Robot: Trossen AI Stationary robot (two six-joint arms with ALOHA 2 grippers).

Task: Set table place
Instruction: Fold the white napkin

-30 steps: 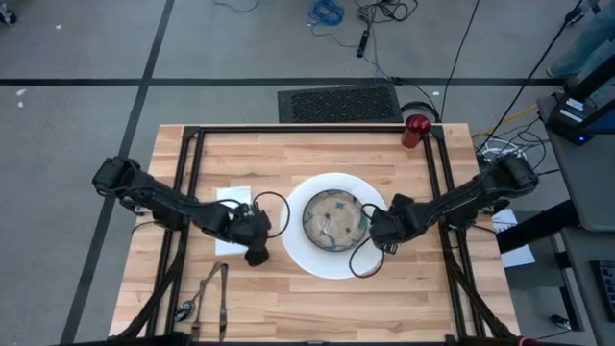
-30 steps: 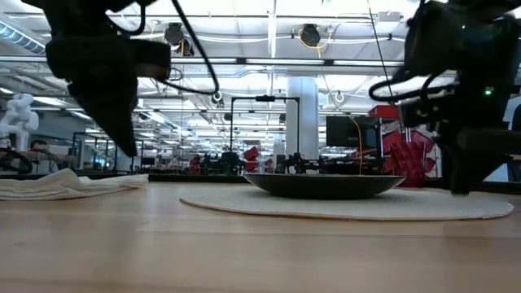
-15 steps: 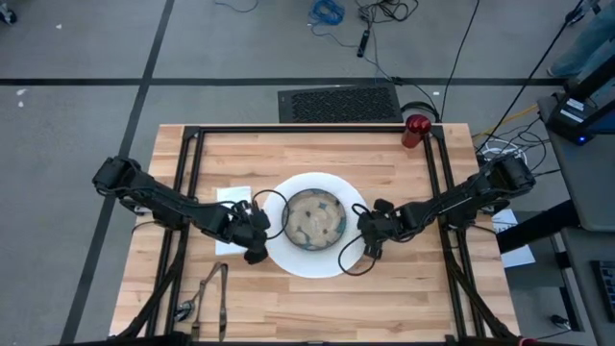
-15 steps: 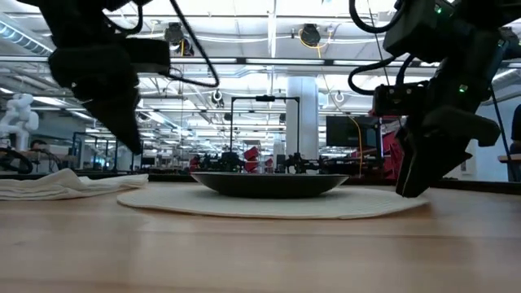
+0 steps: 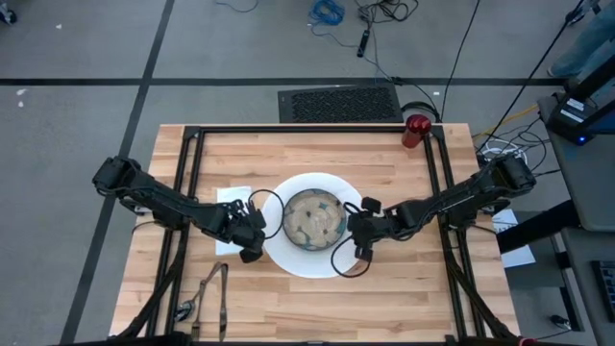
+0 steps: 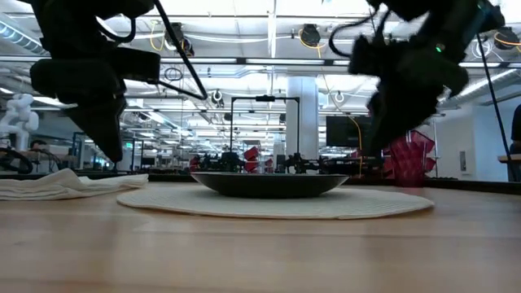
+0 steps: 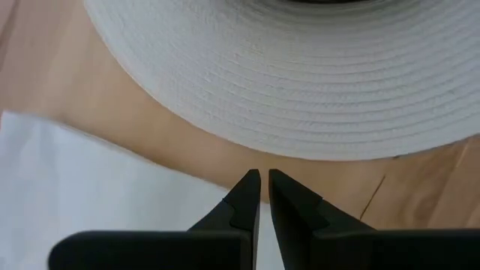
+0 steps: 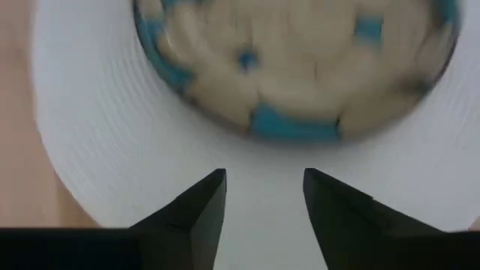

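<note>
The bowl [image 5: 313, 217] looks stiff, smooth and breakable, probably ceramic, so I judge it rather heavy and slippery; the safest hold is on its rim, with a thin pinch. The bowl sits in the middle of the woven mat, on the counter [image 5: 317, 159]. The right end effector [image 8: 262, 196] hangs over the mat's rim, the bowl just ahead of it, its fingers apart and holding nothing. The left end effector [image 7: 264, 191] is just outside the opposite rim, fingers nearly together and empty, partly over the white napkin [image 7: 90, 180], which is soft and light and will fold when lifted.

The cutlery [image 5: 207, 293] lies in front of the left end effector near the counter edge; single pieces are hard to tell apart. The red cup [image 5: 415, 128] stands far beyond the right one. The left arm covers part of the napkin in the high view.
</note>
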